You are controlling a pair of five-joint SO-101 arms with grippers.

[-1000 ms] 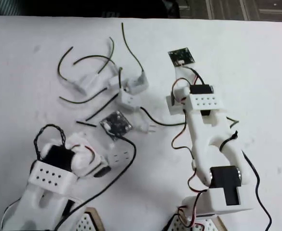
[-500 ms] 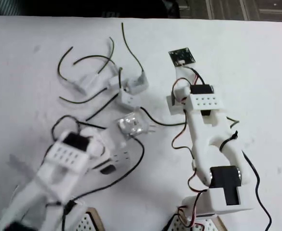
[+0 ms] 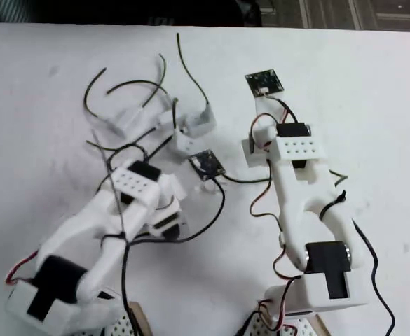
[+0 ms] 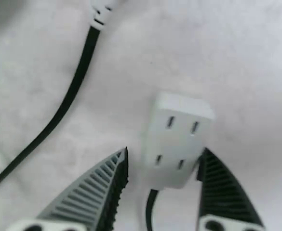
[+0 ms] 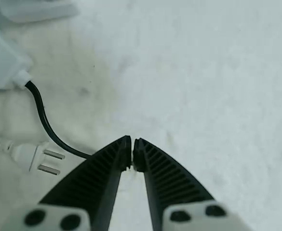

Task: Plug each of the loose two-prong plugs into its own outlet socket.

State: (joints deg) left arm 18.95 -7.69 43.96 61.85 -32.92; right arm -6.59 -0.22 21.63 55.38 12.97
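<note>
On the white worktop (image 4: 256, 57), the spread left hand (image 4: 165, 154) straddles the white plastic four-slot outlet block (image 4: 179, 130), which lies lengthwise in the gap.

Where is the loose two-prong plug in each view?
High view: plug on the table between the arms.
Left wrist view: cannot tell; a white cable end may be it.
Right wrist view: plug beside the shut right end effector.
Shared landmark: the black cable passing it.

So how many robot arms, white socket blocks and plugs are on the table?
Robot arms: 2
Socket blocks: 4
Plugs with prongs showing: 1
Total: 7
</note>
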